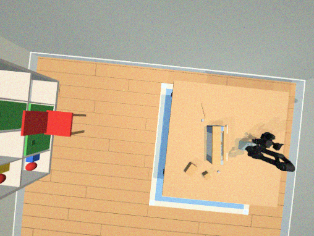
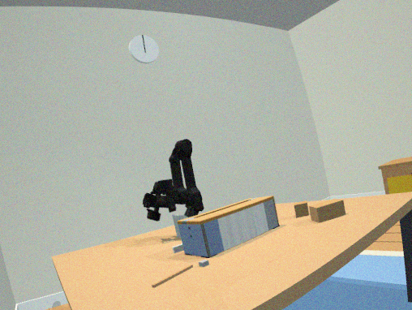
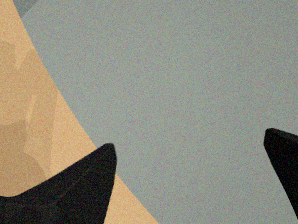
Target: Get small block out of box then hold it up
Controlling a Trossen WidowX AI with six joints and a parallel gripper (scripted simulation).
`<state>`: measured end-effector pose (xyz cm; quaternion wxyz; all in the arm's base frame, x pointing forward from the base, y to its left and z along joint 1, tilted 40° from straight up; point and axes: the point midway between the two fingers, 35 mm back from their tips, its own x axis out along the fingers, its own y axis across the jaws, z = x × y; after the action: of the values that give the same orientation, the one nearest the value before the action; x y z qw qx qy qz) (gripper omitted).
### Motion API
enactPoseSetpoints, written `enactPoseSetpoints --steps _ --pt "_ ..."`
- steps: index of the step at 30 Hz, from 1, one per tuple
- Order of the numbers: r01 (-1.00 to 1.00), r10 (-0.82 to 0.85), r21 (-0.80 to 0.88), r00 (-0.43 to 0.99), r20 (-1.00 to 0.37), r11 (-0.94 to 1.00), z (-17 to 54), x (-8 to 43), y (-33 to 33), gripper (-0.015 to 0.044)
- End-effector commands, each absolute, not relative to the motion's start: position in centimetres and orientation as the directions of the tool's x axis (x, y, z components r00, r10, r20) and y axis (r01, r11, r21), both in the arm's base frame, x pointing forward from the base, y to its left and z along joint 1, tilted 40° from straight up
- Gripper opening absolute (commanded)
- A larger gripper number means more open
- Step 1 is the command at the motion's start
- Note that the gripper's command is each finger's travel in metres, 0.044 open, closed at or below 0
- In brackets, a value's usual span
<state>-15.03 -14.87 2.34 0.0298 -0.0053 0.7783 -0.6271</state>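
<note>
The box (image 1: 217, 145) (image 2: 243, 231) stands on the table with a wooden top, a narrow slot along it and blue end panels. No block can be made out on its shelf. A small pale-blue block (image 1: 202, 120) (image 2: 203, 264) lies on the table outside one end of the box, beside a thin stick. A similar small pale piece (image 1: 218, 171) lies beyond the other end. Which of them, if either, is the task's block I cannot tell. My gripper (image 2: 163, 211) (image 3: 194, 145) is open, with nothing between its fingers, raised above the table on the robot's side, away from the box.
The thin stick (image 1: 203, 110) (image 2: 172, 276) lies near one box end. A larger brown block (image 1: 191, 168) (image 2: 328, 212) and a smaller brown block (image 1: 206, 174) (image 2: 301, 209) stand near the other end. The table edge (image 3: 59, 90) crosses the wrist view.
</note>
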Motion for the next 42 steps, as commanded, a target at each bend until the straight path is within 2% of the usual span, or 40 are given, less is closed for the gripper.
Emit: enactPoseSetpoints --steps 1,6,12,20,25,31,42 --pt "0.031 -0.054 -0.975 -0.998 -0.044 0.220 2.2 -15.0 -15.1 0.0400" --pt "0.050 -0.266 -0.915 -0.949 -0.168 0.401 -0.5 -12.5 -20.6 0.0400" --pt "-0.030 -0.487 -0.779 -0.795 -0.362 0.627 -3.4 -7.1 -26.9 0.0400" --pt "-0.283 -0.604 -0.540 -0.495 -0.625 0.792 -5.5 2.8 -31.4 0.0400" --pt "-0.481 -0.563 -0.388 -0.299 -0.770 0.786 -5.4 9.5 -31.3 0.0400" --pt "-0.703 -0.415 -0.231 -0.099 -0.905 0.672 -3.7 16.8 -28.5 0.0400" --pt "-0.935 -0.044 -0.090 0.080 -0.996 0.343 2.3 24.8 -19.3 0.0400"
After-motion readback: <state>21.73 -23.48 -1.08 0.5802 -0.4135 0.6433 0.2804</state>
